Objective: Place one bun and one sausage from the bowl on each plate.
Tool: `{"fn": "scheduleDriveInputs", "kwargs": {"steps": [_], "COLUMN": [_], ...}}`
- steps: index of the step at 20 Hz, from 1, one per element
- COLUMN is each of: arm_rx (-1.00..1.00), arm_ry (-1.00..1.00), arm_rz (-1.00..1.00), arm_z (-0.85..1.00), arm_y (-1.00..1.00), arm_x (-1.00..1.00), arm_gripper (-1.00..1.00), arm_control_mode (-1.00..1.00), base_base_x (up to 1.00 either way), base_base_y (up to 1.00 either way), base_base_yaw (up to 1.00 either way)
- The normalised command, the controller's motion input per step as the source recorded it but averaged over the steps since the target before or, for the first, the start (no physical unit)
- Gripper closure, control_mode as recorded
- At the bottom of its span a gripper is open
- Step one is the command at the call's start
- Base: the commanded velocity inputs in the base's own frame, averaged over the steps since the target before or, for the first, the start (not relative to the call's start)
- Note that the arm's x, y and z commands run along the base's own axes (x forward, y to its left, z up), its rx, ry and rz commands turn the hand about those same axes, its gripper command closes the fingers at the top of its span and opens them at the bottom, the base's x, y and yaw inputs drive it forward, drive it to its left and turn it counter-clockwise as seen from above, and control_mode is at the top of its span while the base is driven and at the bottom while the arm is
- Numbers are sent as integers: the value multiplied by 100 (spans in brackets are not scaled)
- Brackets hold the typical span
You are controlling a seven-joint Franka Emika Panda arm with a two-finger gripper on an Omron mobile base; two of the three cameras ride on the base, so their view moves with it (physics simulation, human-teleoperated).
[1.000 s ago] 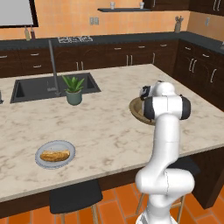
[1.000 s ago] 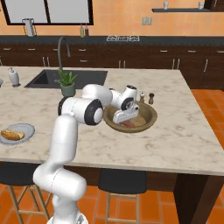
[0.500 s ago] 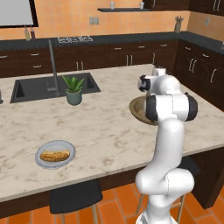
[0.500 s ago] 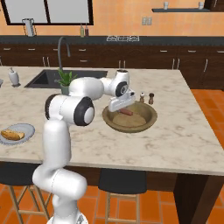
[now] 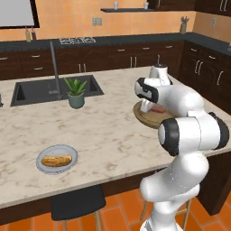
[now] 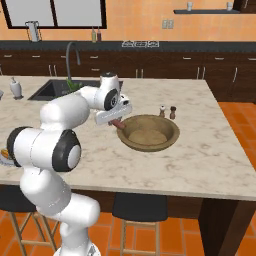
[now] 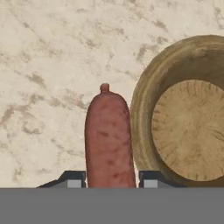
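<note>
My gripper (image 7: 109, 179) is shut on a reddish-brown sausage (image 7: 108, 138), which sticks out lengthwise from between the two fingertips (image 7: 73, 179). It hangs over the marble counter just outside the left rim of the wooden bowl (image 7: 142, 100). In the right base view the gripper (image 6: 114, 117) holds the sausage (image 6: 118, 124) beside the bowl (image 6: 148, 132), whose inside shows bare wood. In the left base view the gripper (image 5: 146, 107) and sausage (image 5: 158, 109) are at the bowl (image 5: 151, 118). Far to the left, near the front edge, a light-grey plate (image 5: 43, 166) holds a bun (image 5: 56, 159).
A sink (image 5: 40, 90) with a tall faucet is set in the counter's back left. A potted plant (image 5: 76, 92) stands at its right corner. Salt and pepper shakers (image 6: 166, 112) stand just behind the bowl. A soap bottle (image 6: 16, 88) stands far left.
The gripper has risen out of the bowl with the sausage and swung left, so the sausage now hangs over the counter past the bowl's left rim. The jaws have narrowed.
</note>
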Motion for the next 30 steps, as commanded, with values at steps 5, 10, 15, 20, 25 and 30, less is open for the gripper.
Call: {"fn": "scheduleDriveInputs", "kwargs": {"steps": [5, 10, 15, 20, 25, 30], "arm_rx": [0, -5, -11, -14, -8, 1], "arm_ry": [0, 4, 12, 9, 0, 8], "arm_rz": [0, 15, 32, 40, 34, 14], "arm_z": [0, 6, 9, 5, -16, -25], "arm_y": [100, 100, 100, 100, 100, 100], "arm_x": [-50, -8, -21, -9, -19, -6], "arm_gripper": [100, 100, 100, 100, 100, 100], "arm_control_mode": [-100, -100, -100, -100, -100, -100], "base_base_x": [0, 0, 0, 0, 0, 0], "base_base_y": [0, 0, 0, 0, 0, 0], "base_base_yaw": [0, 0, 0, 0, 0, 0]}}
